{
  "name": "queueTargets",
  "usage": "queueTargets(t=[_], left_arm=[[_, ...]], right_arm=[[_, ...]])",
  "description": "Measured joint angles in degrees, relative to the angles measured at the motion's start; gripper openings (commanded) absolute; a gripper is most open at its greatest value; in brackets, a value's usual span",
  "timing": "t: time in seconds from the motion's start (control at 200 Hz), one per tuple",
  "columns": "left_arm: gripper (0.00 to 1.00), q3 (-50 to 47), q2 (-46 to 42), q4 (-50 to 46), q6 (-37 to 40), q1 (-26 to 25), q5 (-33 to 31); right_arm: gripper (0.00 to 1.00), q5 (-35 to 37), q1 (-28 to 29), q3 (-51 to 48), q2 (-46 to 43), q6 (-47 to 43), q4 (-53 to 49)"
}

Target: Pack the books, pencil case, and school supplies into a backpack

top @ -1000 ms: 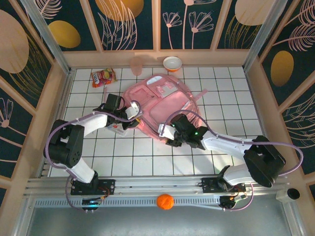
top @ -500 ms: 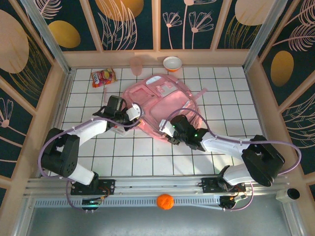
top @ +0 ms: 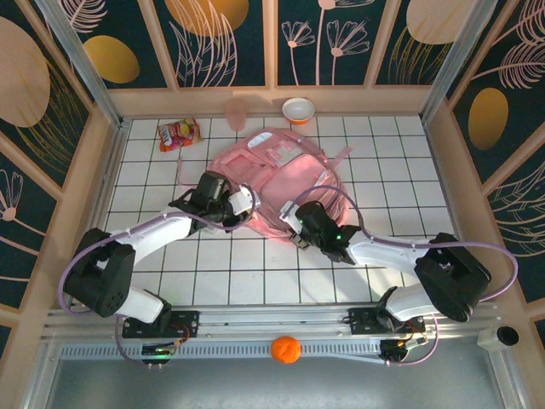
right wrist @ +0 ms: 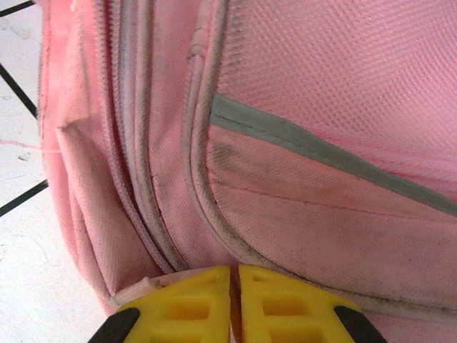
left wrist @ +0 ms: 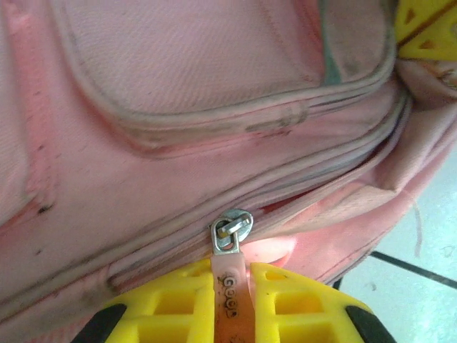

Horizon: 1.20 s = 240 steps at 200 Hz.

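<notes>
Right now my left gripper (left wrist: 230,277) is clamped on the pink zip pull (left wrist: 228,304), whose metal slider (left wrist: 232,229) sits just ahead of the fingertips on the zip line. The backpack (top: 281,175) lies flat on the bench (top: 213,264), directly in front of both grippers, which meet its near edge from either side. My right gripper (right wrist: 235,275) has its yellow fingers pressed together against the backpack's lower seam; I cannot tell whether any fabric is caught between them. A grey trim strip (right wrist: 321,153) runs across the pocket ahead of it. The snack packet (top: 179,134) lies well beyond the left gripper.
</notes>
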Motion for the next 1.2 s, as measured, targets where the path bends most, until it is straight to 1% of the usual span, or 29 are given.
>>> queueTargets(t=[0.08,0.265,0.355,0.525,0.656,0.786,0.841,0.931,1.006,1.081,1.111,1.161,1.201], left_arm=[[0.20,-0.2,0.8,0.7,-1.2,-1.7,0.0],[0.21,-0.3,2.6,1.3,-3.6,-4.0,0.7],[0.24,-0.3,2.7,1.5,-4.4,-4.6,0.9],[0.25,-0.4,2.7,2.4,-5.5,-6.5,4.0],[0.18,-2.2,2.7,6.0,-7.5,-7.8,7.2],[0.03,-3.1,2.7,7.7,-9.1,-8.7,8.0],[0.00,-3.3,2.7,8.4,-10.0,-8.8,7.7],[0.00,-3.9,2.4,9.4,-10.5,-8.8,6.4],[0.00,-4.8,1.5,10.3,-11.0,-8.8,5.7],[0.00,-5.6,0.5,11.2,-11.2,-8.8,5.5],[0.04,-5.9,0.2,11.4,-11.2,-8.8,5.2],[0.20,-6.3,-0.3,11.6,-11.4,-8.8,4.7],[0.30,-6.7,-0.8,11.9,-12.0,-8.8,3.8]], right_arm=[[0.09,0.3,0.0,-0.3,0.0,1.0,0.5],[0.08,0.3,0.2,-0.6,-0.4,2.2,2.6],[0.08,0.3,0.3,-0.9,-1.6,2.9,3.4],[0.08,0.3,0.3,-1.0,-3.0,3.7,8.3],[0.07,0.3,0.3,-1.0,-3.8,4.3,10.1],[0.08,0.1,0.3,-1.0,-4.8,4.9,10.3],[0.11,-0.4,0.3,-1.0,-5.3,6.1,10.1],[0.19,-1.0,0.3,-0.5,-6.4,9.9,8.2],[0.25,-1.0,0.3,0.3,-7.7,15.9,5.6],[0.34,-0.7,0.2,1.5,-9.6,24.3,1.7],[0.36,-0.5,-0.1,2.1,-10.4,27.3,0.1],[0.37,-0.7,-1.0,3.0,-11.6,32.5,-3.1],[0.38,-1.2,-2.3,3.7,-12.5,37.0,-5.9]])
